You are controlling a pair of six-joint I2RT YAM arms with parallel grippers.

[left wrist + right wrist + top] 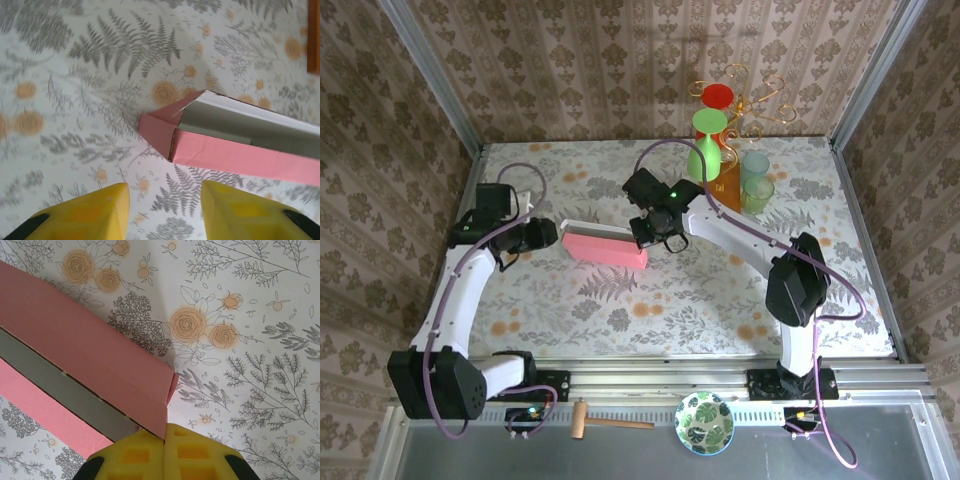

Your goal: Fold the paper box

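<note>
The pink paper box [605,247] lies as a long shallow trough in the middle of the floral table, its pale inner side facing up. My left gripper [552,236] hovers just off the box's left end with its jaws open. In the left wrist view the box [240,155] shows a folded end flap, and the yellow fingertips [107,205] stand apart with bare cloth between them, the gripper [165,192] short of the box. My right gripper [655,238] is at the right end. Its pads [135,455] are shut on the corner of the box's raised pink wall [85,345], the gripper [164,437] pinching it.
At the back right stand an orange-brown block [728,185], green and red cups [705,150], two pale cups [755,183] and a gold wire stand [765,100]. A wooden mallet [605,420] and a leaf-patterned bowl [705,422] lie on the near rail.
</note>
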